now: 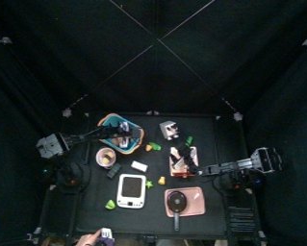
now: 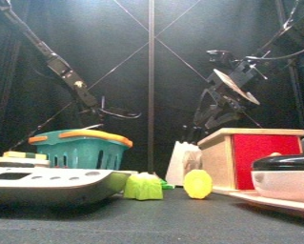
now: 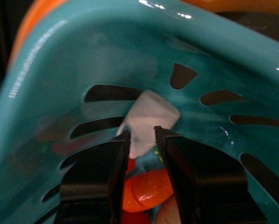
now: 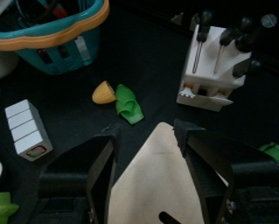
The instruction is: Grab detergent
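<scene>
Left hand (image 3: 139, 153) inside teal plastic basket (image 3: 72, 79), narrowed around white detergent bottle cap (image 3: 151, 114); square up, then squeeze firmly.

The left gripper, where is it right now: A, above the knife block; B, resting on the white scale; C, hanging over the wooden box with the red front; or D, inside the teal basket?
D: the left wrist view shows the left gripper down inside the teal basket, its slotted wall curving around the jaws, which close in on a white and orange item between them.
</scene>
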{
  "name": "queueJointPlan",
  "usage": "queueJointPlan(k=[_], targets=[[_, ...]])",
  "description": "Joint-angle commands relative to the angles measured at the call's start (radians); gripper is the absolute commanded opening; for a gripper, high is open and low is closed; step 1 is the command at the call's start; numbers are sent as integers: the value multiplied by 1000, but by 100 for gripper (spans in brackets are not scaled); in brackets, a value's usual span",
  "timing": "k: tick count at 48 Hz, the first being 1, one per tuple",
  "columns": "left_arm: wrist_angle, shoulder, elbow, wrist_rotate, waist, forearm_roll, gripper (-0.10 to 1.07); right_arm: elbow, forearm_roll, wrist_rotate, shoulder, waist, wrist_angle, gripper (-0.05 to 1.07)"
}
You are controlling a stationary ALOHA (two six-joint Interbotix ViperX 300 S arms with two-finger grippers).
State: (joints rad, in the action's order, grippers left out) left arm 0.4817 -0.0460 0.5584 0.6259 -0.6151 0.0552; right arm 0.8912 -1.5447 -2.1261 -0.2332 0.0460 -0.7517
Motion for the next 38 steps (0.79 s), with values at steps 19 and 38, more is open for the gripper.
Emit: queueJointPlan(k=[19,38], targets=[[-15,21,5,0,-5,11,81,-18,-2,2,-8,-8,-3,86],[-23,-8,8,25,2,72,103,-18,-2,2,2,-14,-3,86]])
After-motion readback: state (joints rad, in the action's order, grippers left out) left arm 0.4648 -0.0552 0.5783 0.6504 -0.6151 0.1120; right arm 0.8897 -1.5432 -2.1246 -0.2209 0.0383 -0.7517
